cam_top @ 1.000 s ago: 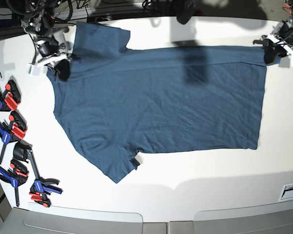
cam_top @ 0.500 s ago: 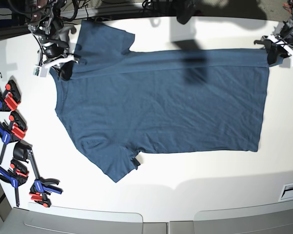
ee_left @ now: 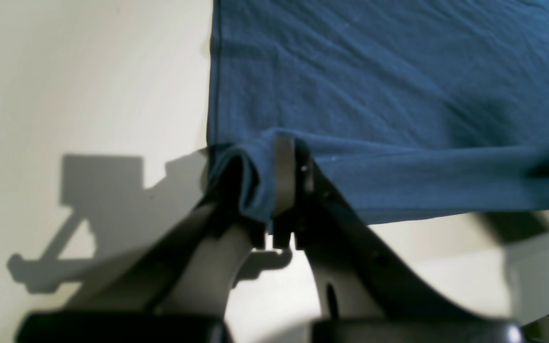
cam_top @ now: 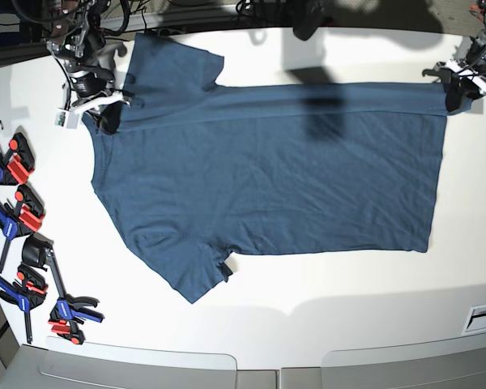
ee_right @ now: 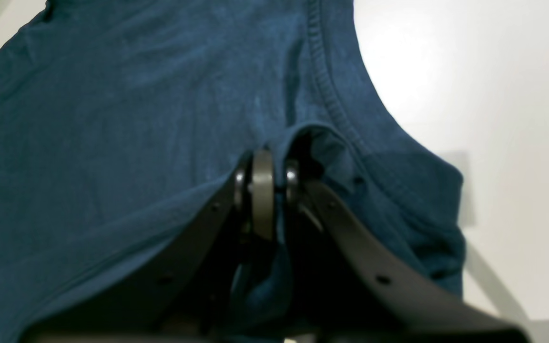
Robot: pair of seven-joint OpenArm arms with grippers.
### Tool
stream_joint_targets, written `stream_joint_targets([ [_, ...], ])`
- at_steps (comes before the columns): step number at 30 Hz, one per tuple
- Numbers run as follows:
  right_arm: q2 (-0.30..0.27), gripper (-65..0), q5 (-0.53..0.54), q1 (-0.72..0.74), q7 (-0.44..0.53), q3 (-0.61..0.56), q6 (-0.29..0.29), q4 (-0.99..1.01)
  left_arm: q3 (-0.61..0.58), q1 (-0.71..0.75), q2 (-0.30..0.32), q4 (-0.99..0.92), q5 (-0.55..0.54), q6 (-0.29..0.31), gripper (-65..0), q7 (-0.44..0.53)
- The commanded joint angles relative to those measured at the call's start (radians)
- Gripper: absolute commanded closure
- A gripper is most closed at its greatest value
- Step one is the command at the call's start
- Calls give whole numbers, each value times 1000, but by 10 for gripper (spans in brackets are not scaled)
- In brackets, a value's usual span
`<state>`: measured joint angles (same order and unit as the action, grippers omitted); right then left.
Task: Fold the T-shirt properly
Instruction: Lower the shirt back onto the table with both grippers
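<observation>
The dark teal-blue cotton T-shirt (cam_top: 267,174) lies flat on the white worktop (cam_top: 324,300); both grippers, left (ee_left: 274,190) at the hem, right (ee_right: 267,190) beside the collar, clamped on it, have drawn its far edge taut, ready for folding.

Right tool (ee_right: 269,183) pinching T-shirt (ee_right: 112,119) fabric beside the collar.

The dark teal-blue T-shirt (cam_top: 267,170) lies spread across my bench, slightly wrinkled, its far edge lifted toward the bench's back edge.
</observation>
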<state>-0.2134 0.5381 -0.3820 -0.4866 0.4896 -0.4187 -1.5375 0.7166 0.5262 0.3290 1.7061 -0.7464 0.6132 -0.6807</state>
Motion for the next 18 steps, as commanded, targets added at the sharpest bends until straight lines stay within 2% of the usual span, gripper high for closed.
stream_joint_targets([
  [1,-16,0,8,5,31,6,1,-17,8,2,15,14,-13,1,0,23],
  [11,-16,0,8,5,29,6,0,-17,8,3,15,14,-13,1,-8,24],
  [13,-16,0,18,5,29,6,0,-17,8,2,15,14,-13,1,-107,24],
  [14,-16,-5,19,5,29,6,0,-17,8,2,15,14,-13,1,-136,24],
  [18,-16,-238,19,5,29,6,0,-17,8,3,15,14,-13,1,-147,24],
])
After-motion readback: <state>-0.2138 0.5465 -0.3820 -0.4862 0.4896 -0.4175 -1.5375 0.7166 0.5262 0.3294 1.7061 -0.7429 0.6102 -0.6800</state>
